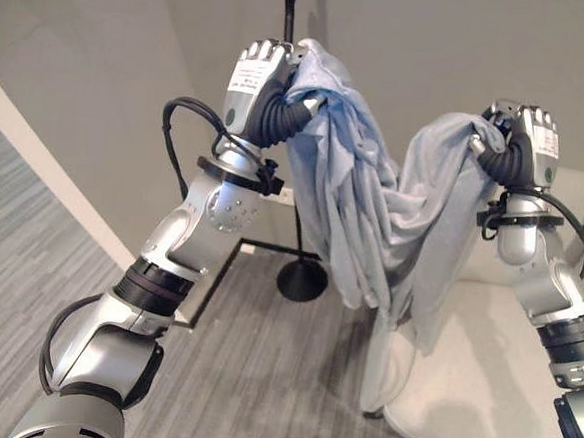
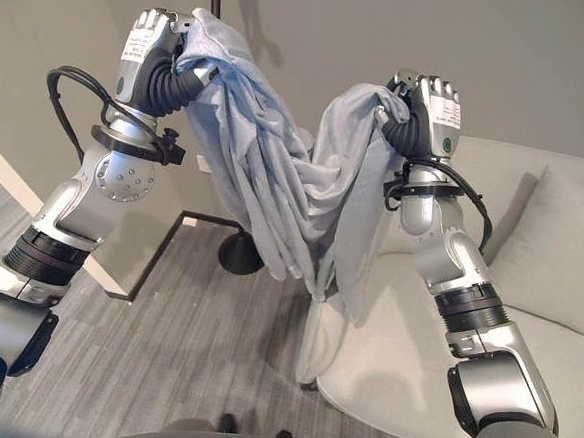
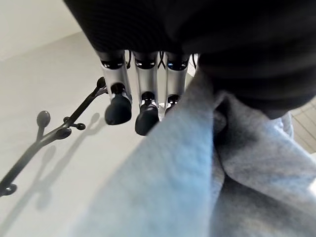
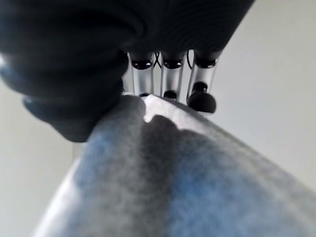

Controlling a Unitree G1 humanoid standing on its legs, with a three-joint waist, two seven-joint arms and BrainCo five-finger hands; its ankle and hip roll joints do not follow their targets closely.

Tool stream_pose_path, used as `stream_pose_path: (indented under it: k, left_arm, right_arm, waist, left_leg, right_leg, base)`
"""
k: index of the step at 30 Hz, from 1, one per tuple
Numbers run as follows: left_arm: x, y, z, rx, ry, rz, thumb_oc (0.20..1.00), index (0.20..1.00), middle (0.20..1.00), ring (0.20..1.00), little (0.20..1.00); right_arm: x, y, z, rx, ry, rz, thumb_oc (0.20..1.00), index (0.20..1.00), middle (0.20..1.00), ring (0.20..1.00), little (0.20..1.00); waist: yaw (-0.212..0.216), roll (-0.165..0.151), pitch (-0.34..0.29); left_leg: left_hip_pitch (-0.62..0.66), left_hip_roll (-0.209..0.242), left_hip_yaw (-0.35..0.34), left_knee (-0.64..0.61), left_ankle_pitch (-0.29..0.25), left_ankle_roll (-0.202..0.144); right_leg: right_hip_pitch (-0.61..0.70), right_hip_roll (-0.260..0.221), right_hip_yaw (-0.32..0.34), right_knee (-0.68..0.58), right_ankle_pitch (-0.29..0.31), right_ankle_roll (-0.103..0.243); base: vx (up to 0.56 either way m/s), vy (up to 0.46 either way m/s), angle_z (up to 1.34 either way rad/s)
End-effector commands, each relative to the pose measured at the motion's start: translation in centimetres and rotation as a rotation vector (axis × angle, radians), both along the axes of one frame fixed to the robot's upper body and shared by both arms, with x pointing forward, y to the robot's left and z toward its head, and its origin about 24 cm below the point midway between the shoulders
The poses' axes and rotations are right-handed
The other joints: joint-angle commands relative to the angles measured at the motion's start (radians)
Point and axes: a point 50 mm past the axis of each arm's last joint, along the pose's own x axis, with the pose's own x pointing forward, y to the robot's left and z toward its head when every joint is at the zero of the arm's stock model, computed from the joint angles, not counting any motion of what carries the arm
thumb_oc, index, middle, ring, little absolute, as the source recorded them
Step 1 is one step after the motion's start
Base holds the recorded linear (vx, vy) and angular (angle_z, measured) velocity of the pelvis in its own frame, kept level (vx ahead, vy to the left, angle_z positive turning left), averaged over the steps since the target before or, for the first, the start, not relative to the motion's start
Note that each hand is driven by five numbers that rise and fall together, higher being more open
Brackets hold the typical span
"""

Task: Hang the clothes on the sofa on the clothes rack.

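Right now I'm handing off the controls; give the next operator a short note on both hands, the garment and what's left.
Left hand: shut on the pale blue-grey cloth garment, raised near the black metal clothes rack.
Right hand: shut on the garment's other end, above the light grey sofa.
Done: garment lifted off the sofa, draped between both hands, its lowest part hanging by the sofa's edge.
Left: get it onto a rack hook, then release.

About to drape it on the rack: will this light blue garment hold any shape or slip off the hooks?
Probably floppy: the light blue garment sags deeply between the left hand and right hand. It looks thin and light, so it may slide off the clothes rack hooks unless draped well over.
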Motion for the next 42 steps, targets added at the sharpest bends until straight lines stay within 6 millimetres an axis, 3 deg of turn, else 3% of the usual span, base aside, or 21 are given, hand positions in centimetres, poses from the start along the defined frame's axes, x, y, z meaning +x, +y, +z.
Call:
stream_pose_path:
  k: [1,4,6,8,11,19,23,27,28,31,35,37,39,42]
  left_arm:
    - [0.2,0.9,2.4,-0.096,-0.083,0.017,0.2,0.2,0.2,0.2,0.2]
    - [0.6,0.6,2.2,-0.106,-0.074,0.017,0.2,0.2,0.2,0.2,0.2]
    - [0.5,0.6,2.1,-0.104,-0.072,0.016,0.2,0.2,0.2,0.2,0.2]
    - [0.3,0.3,1.9,-0.086,-0.067,0.0,0.2,0.2,0.2,0.2,0.2]
    - [0.0,0.2,1.4,-0.035,-0.057,-0.004,0.2,0.2,0.2,0.2,0.2]
    - [-0.2,0.0,1.1,-0.012,-0.056,-0.003,0.2,0.2,0.2,0.2,0.2]
    - [-0.2,-0.2,1.6,-0.009,-0.081,0.007,0.2,0.2,0.2,0.2,0.2]
    - [-0.5,-0.4,2.2,-0.024,-0.106,-0.003,0.2,0.2,0.2,0.2,0.2]
    - [-0.8,-0.5,2.7,-0.017,-0.129,-0.01,0.2,0.2,0.2,0.2,0.2]
    - [-1.0,-0.6,3.1,-0.015,-0.146,-0.02,0.2,0.2,0.2,0.2,0.2]
    - [-1.5,-0.7,3.6,-0.006,-0.194,-0.021,0.2,0.2,0.2,0.2,0.2]
    - [-1.6,-0.7,3.6,0.001,-0.202,-0.023,0.2,0.2,0.2,0.2,0.2]
    - [-1.9,-0.7,4.0,0.013,-0.218,-0.029,0.2,0.2,0.2,0.2,0.2]
    - [-2.1,-0.1,3.8,-0.014,-0.206,-0.036,0.2,0.2,0.2,0.2,0.2]
  right_arm:
    - [-0.6,-0.4,4.1,0.002,-0.159,0.021,0.2,0.2,0.2,0.2,0.2]
    - [-0.9,-1.3,4.7,-0.001,-0.185,-0.017,0.2,0.2,0.2,0.2,0.2]
    - [-1.0,-1.3,4.4,0.001,-0.18,-0.024,0.2,0.2,0.2,0.2,0.2]
    - [-1.1,-1.7,3.6,0.004,-0.159,-0.04,0.2,0.2,0.2,0.2,0.2]
    - [-1.1,-1.2,1.9,0.031,-0.11,-0.041,0.2,0.2,0.2,0.2,0.2]
    - [-1.2,-1.0,1.8,0.039,-0.107,-0.052,0.2,0.2,0.2,0.2,0.2]
    - [-1.1,-0.7,2.4,0.035,-0.128,-0.056,0.2,0.2,0.2,0.2,0.2]
    - [-1.4,-0.5,2.9,0.031,-0.151,-0.048,0.2,0.2,0.2,0.2,0.2]
    - [-1.6,-0.5,3.5,0.037,-0.181,-0.043,0.2,0.2,0.2,0.2,0.2]
    - [-1.7,-0.6,4.0,0.045,-0.205,-0.041,0.2,0.2,0.2,0.2,0.2]
    - [-2.2,-1.2,4.7,0.043,-0.255,-0.067,0.2,0.2,0.2,0.2,0.2]
    - [-2.3,-1.3,4.8,0.041,-0.268,-0.07,0.2,0.2,0.2,0.2,0.2]
    - [-2.8,-1.4,5.1,0.036,-0.285,-0.061,0.2,0.2,0.2,0.2,0.2]
    - [-3.1,-1.0,4.9,0.038,-0.28,-0.019,0.2,0.2,0.2,0.2,0.2]
  waist:
    - [0.037,0.028,-0.07]
    - [0.025,0.057,-0.074]
    - [0.031,0.091,-0.095]
    - [0.028,0.097,-0.109]
    - [0.037,0.066,-0.12]
    - [0.05,0.036,-0.122]
    - [0.054,0.041,-0.111]
    - [0.04,0.056,-0.091]
    - [0.035,0.067,-0.084]
    - [0.022,0.074,-0.068]
    - [-0.016,0.07,-0.044]
    - [-0.02,0.069,-0.044]
    - [-0.023,0.04,-0.072]
    - [-0.02,0.032,-0.121]
  left_leg:
    - [0.028,0.095,0.016,-0.178,0.11,-0.057]
    - [-0.005,0.135,0.101,-0.25,0.158,-0.086]
    - [0.026,0.133,0.098,-0.254,0.134,-0.101]
    - [0.045,0.115,0.107,-0.254,0.12,-0.1]
    - [0.084,0.024,0.156,-0.246,0.065,-0.033]
    - [0.105,-0.072,0.161,-0.252,0.017,0.034]
    - [0.14,-0.123,0.148,-0.254,-0.019,0.073]
    - [0.171,-0.127,0.134,-0.254,-0.039,0.088]
    - [0.195,-0.123,0.135,-0.254,-0.054,0.083]
    - [0.213,-0.111,0.122,-0.254,-0.065,0.073]
    - [0.259,-0.094,0.095,-0.254,-0.09,0.05]
    - [0.273,-0.086,0.094,-0.254,-0.097,0.041]
    - [0.285,-0.075,0.079,-0.254,-0.104,0.022]
    - [0.31,-0.005,0.076,-0.254,-0.098,-0.011]
  right_leg:
    - [-0.015,-0.061,0.053,-0.001,-0.03,0.185]
    - [0.007,-0.076,0.039,-0.003,-0.051,0.2]
    - [0.016,-0.084,0.037,-0.002,-0.054,0.21]
    - [0.026,-0.114,0.029,-0.003,-0.05,0.225]
    - [0.026,-0.224,0.05,0.025,-0.012,0.268]
    - [-0.009,-0.307,0.069,0.094,0.06,0.299]
    - [-0.063,-0.347,0.075,0.246,0.121,0.28]
    - [-0.139,-0.305,0.122,0.348,0.109,0.251]
    - [-0.185,-0.288,0.113,0.284,0.086,0.247]
    - [-0.218,-0.273,0.11,0.194,0.099,0.255]
    - [-0.288,-0.235,0.185,0.032,0.156,0.303]
    - [-0.292,-0.228,0.191,0.018,0.168,0.307]
    - [-0.259,-0.233,0.198,0.003,0.189,0.307]
    - [-0.21,-0.197,0.168,0.008,0.166,0.3]
  base:
    - [0.13,0.279,-0.09]
    - [0.12,0.285,0.12]
    - [0.19,0.334,0.09]
    - [0.21,0.338,-0.07]
    - [0.27,0.519,0.23]
    - [0.08,0.219,-0.01]
    - [0.05,0.173,0.02]
    - [0.1,0.077,0.0]
    - [0.17,-0.016,0.03]
    - [0.16,-0.105,0.06]
    - [0.16,-0.121,0.15]
    - [0.16,-0.171,0.62]
    - [0.29,-0.402,0.6]
    - [0.25,-0.317,0.46]
